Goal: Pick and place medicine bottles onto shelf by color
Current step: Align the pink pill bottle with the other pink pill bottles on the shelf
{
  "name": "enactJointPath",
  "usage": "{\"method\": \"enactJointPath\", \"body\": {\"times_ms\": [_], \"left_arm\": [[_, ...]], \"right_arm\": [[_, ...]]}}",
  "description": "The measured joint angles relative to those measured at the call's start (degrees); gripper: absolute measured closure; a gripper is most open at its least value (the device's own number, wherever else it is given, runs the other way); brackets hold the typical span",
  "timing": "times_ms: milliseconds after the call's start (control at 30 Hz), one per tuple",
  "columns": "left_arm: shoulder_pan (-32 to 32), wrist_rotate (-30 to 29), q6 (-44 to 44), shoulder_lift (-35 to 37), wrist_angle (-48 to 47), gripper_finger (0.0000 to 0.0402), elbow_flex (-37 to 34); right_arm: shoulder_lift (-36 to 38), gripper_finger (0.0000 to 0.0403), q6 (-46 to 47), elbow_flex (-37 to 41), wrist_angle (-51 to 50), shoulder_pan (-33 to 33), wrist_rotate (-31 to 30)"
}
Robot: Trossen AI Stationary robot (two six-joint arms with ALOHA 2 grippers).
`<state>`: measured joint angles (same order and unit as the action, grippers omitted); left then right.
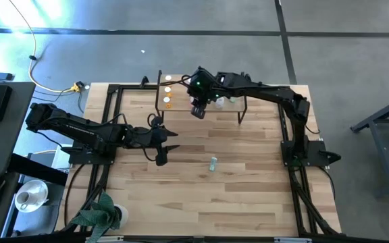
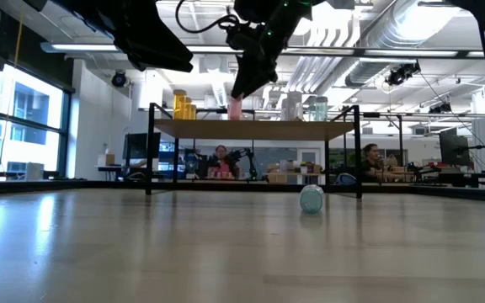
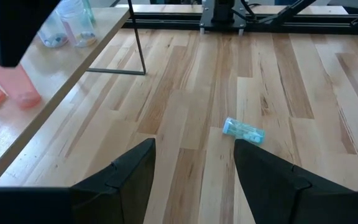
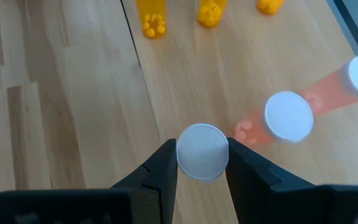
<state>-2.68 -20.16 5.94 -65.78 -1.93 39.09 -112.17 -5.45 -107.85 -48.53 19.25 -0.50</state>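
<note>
The shelf [image 1: 225,108] stands at the table's far middle. On it stand orange bottles [image 4: 153,15] at its left end, two pink-red bottles [image 4: 288,116] and pale and teal bottles [image 2: 306,108] further right. My right gripper [image 4: 202,163] is over the shelf, shut on a pink-red bottle [image 2: 236,108]. A teal bottle [image 1: 213,163] lies on its side on the table. My left gripper [image 3: 194,168] is open and empty over the table, left of that bottle. My right gripper pinches the pink-red bottle at its white cap [image 4: 202,151] between its two fingers, which come from above, pointing down. The bottle hangs upright below the fingers, just over the shelf board [image 2: 259,128]. Whether its base touches the board, I cannot tell.
The shelf's thin black legs [image 3: 138,43] stand on the table. A potted plant [image 1: 100,214] sits at the table's near left corner. Black frame rails [image 1: 107,121] run along the table's sides. People sit in the room beyond.
</note>
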Motion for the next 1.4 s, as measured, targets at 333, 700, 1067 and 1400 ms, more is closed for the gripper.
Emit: {"method": "enactJointPath", "body": {"times_ms": [333, 700, 1067, 1400], "left_arm": [[0.00, 0.00, -0.10, 0.00, -0.09, 0.0195, -0.02], [0.00, 0.00, -0.09, 0.00, -0.20, 0.0195, -0.02], [0.00, 0.00, -0.10, 0.00, -0.42, 0.0195, -0.02], [0.00, 0.00, -0.10, 0.00, -0.48, 0.0195, -0.02]], "right_arm": [[-0.88, 0.0299, -0.53, -0.17, 0.49, 0.00, 0.03], [-1.25, 0.0251, -0.96, 0.09, -0.13, 0.00, -1.05], [-1.08, 0.0233, -1.35, 0.02, 2.11, 0.00, -1.22], [1.15, 0.0233, -2.11, -0.09, 2.62, 0.00, -0.27]]}}
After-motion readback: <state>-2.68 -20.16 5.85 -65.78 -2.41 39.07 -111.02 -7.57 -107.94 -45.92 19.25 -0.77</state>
